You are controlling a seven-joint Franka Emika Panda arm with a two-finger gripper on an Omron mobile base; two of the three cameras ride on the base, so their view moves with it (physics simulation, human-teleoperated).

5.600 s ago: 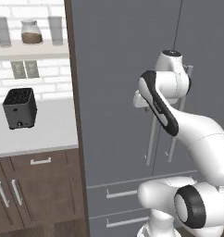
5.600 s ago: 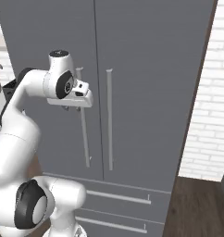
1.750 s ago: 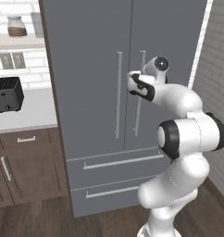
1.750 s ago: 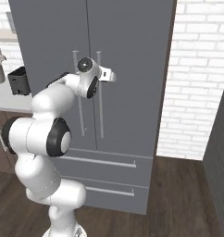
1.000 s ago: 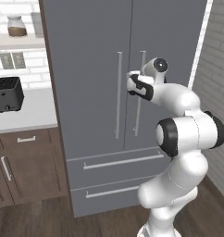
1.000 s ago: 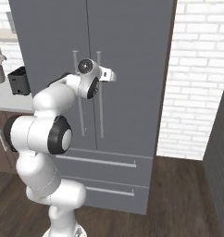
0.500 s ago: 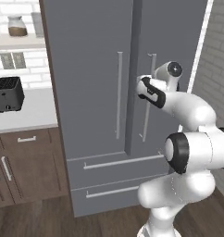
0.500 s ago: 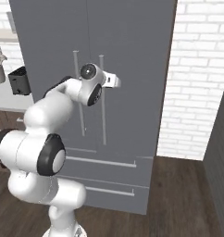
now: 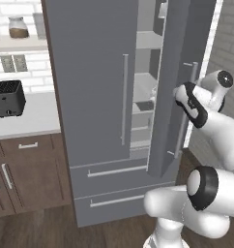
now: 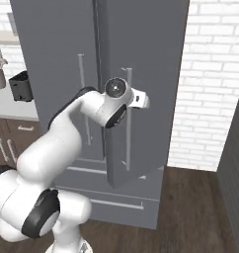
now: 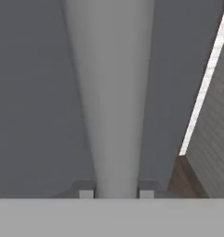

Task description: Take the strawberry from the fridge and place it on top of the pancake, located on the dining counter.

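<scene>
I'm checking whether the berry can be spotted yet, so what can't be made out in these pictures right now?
- Strawberry: nothing red shows on the fridge shelves; the left base view sees in through a narrow gap, the half-open right door hiding the rest.
- Small items on the shelves: too small to identify.
- Fridge interior, right base view: hidden behind the door.
- Fingers: cut off by the hand view's bottom.

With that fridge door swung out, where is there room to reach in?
The gap between the shut left door and the swung right door is free above the pale shelves. It is tight at the handle, where the tool is clamped.
</scene>
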